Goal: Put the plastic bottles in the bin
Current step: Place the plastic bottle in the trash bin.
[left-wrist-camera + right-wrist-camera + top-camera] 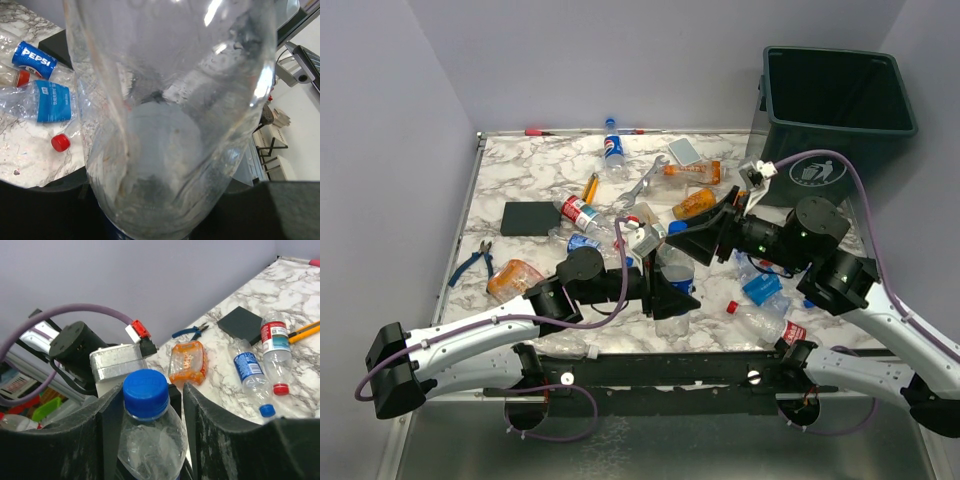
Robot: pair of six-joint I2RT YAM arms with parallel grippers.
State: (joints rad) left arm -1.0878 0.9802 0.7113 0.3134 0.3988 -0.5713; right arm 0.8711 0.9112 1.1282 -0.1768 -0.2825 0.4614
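Observation:
A clear plastic bottle (672, 275) with a blue cap (146, 392) stands upright over the table's near middle. My left gripper (665, 296) is shut on its lower body, which fills the left wrist view (170, 100). My right gripper (696, 240) comes in from the right, and its fingers (215, 440) close around the bottle's neck and shoulder (150, 445). A small gap stays beside the cap. Several more bottles lie scattered on the marble top, among them a Pepsi one (612, 150) and an orange one (698, 203). The dark green bin (820, 175) stands at the far right.
A silver wrench (642, 188), a yellow-handled tool (590, 188), a black pad (533, 218) and blue pliers (473, 262) lie among the bottles. A crushed orange bottle (512, 278) sits near the left arm. Blue-labelled bottles (760, 288) lie under the right arm.

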